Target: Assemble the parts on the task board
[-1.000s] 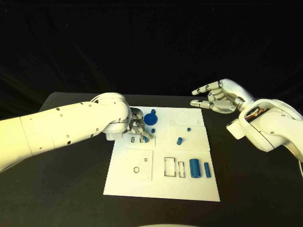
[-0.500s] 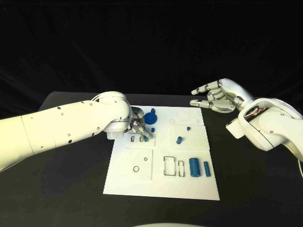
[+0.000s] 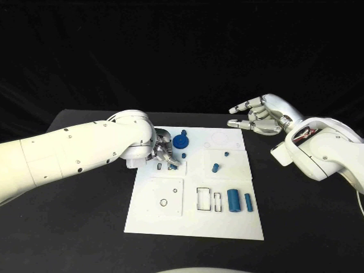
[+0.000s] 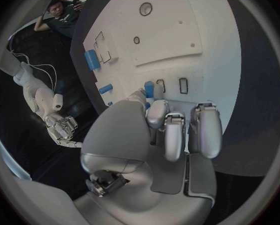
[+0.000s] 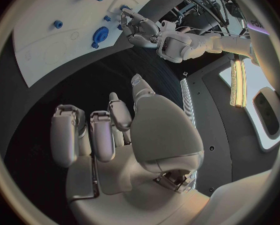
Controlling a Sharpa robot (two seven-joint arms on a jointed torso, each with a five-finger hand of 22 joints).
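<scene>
The white task board (image 3: 200,219) lies mid-table. At its far left corner my left hand (image 3: 164,151) pinches a small blue part (image 4: 149,89) between thumb and fingertip, just above two small rectangular slots (image 4: 183,85). Next to that hand a blue round knob (image 3: 181,141) stands in the board. A short peg (image 3: 227,154) and a small oblong piece (image 3: 215,168) lie near the middle. A thick cylinder (image 3: 233,202) and a thinner one (image 3: 249,203) rest on the near right part. My right hand (image 3: 260,119) hovers off the far right corner with its fingers spread, holding nothing.
Beside the cylinders are outlined rectangular recesses (image 3: 203,200), and there is an oval hole (image 3: 164,203) in the near left panel. Black table (image 3: 83,227) surrounds the board on all sides. My left forearm (image 3: 59,159) lies across the table to the board's left.
My left hand has shifted very slightly with the small blue part still pinched. The right hand has stayed where it was.
</scene>
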